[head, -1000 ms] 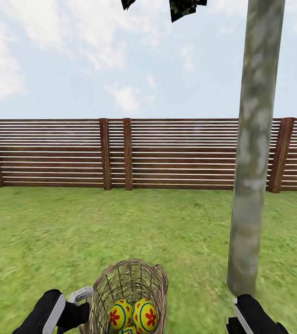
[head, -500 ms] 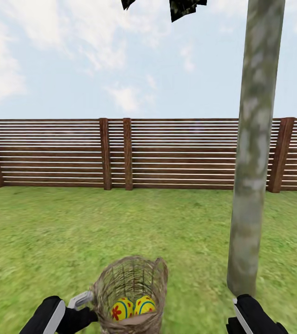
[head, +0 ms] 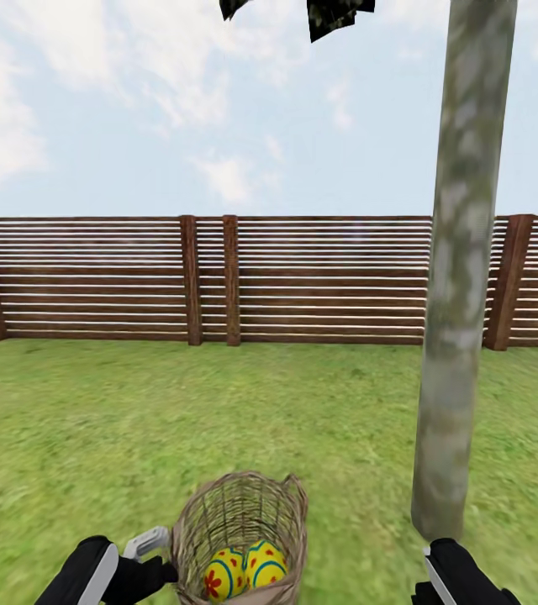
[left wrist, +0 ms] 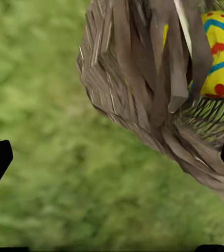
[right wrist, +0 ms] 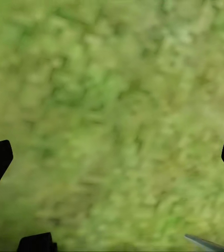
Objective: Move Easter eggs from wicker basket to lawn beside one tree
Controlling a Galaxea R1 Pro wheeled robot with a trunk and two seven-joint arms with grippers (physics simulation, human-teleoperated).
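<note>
My left gripper spread wide, nothing pinched; wicker basket just beside it, on grass, two Easter eggs visible inside (third not seen). My right gripper also spread, over bare lawn. Tree trunk just ahead of right arm.

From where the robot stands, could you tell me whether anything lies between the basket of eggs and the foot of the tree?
Nothing visible does. In the head view only bare lawn lies between the wicker basket, which holds the Easter eggs, and the base of the tree to its right. The eggs must first clear the basket's wall.
</note>
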